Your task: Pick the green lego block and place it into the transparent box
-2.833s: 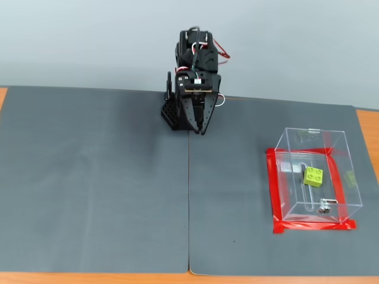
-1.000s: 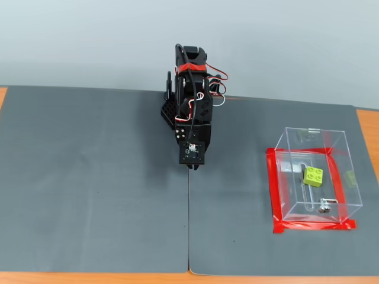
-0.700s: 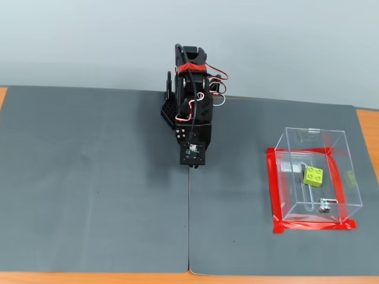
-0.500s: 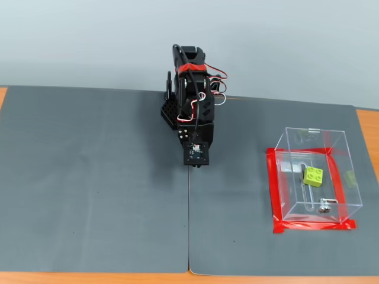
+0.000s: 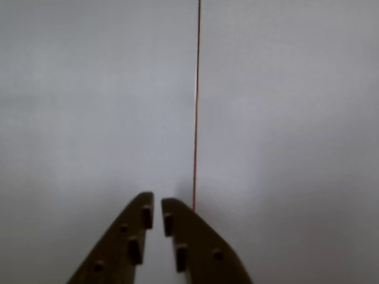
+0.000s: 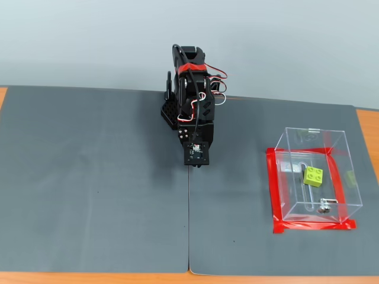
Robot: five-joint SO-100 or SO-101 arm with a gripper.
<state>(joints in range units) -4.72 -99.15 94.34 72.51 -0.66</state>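
Block (image 6: pixel 313 176) already lies inside the box (image 6: pixel 314 175), well apart from the empty hand (image 5: pixel 156 207), nearly pressed together above the mat seam, so the arm should simply park clear.

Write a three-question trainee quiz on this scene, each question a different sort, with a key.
1. True or false: the green lego block lies inside the transparent box.
2. The gripper in the wrist view holds: A) the block B) nothing C) tape.
3. Fill in: the tape around the box's bottom is ____.

Key: 1 true; 2 B, fingers nearly together over the grey mat with only a narrow gap; 3 red.
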